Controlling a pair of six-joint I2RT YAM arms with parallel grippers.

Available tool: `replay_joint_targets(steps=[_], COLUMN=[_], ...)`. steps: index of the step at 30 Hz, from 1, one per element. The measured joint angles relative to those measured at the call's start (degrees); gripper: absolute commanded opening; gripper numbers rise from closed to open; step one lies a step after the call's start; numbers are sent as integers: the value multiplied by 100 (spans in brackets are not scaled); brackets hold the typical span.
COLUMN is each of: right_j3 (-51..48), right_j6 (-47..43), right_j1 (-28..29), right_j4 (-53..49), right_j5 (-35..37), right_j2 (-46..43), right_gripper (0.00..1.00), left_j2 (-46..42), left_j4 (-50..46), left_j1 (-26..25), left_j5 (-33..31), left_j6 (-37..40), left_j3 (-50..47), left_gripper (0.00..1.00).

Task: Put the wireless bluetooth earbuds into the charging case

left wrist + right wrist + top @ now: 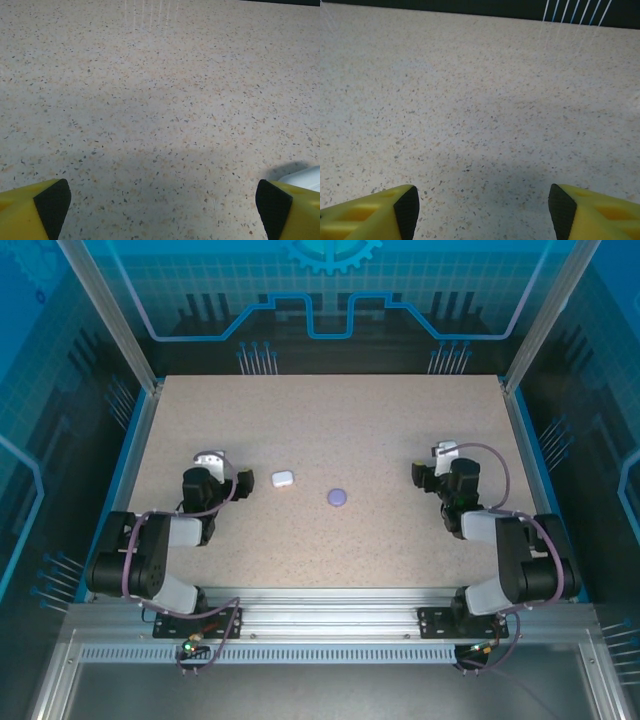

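White plastic, small and glossy: the charging case point(283, 479) lies flat on the speckled table point(350, 410), just to the right of the left gripper point(210, 457) and a little left of a flat purple disc point(338, 497). In the left wrist view a white edge, probably this case point(306, 176), shows beside the right finger. The left gripper point(162, 200) is released, its yellow fingers stand wide apart and hold nothing, only bare table is between them. The right gripper point(446, 450) is well apart from the case, at the other side of the table. It point(482, 210) is also released and empty.

Whether the earbuds sit already inside the case I cannot tell, because the case is too small from above.

I judge that the step in hand is to reach the case, and the left arm is the nearer one. To do it well, turn the wrist until the case is centred between the pads, then come down low and close slowly on the long sides. Glossy plastic slips easily and can shoot out sideways. Keep away from the purple disc.
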Motion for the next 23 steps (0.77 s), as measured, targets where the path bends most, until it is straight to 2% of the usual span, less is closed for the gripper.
replay_joint_targets(steps=[1,2,3,23], right_j3=[-7,-7,-7,-4], right_j6=[-22,-46,-70,-85], right_j1=[44,63,72,33], right_j4=[9,7,24,101], right_j5=[9,9,37,28], right_j2=[59,85,92,92], right_gripper=[81,95,100,100], left_j2=[11,26,42,42], left_j4=[-46,-92,-111,-181], left_j1=[0,0,0,0], left_j5=[0,0,-9,-48], left_j6=[0,-2,-2,-2], left_j3=[39,96,162,280], left_gripper=[99,99,99,99])
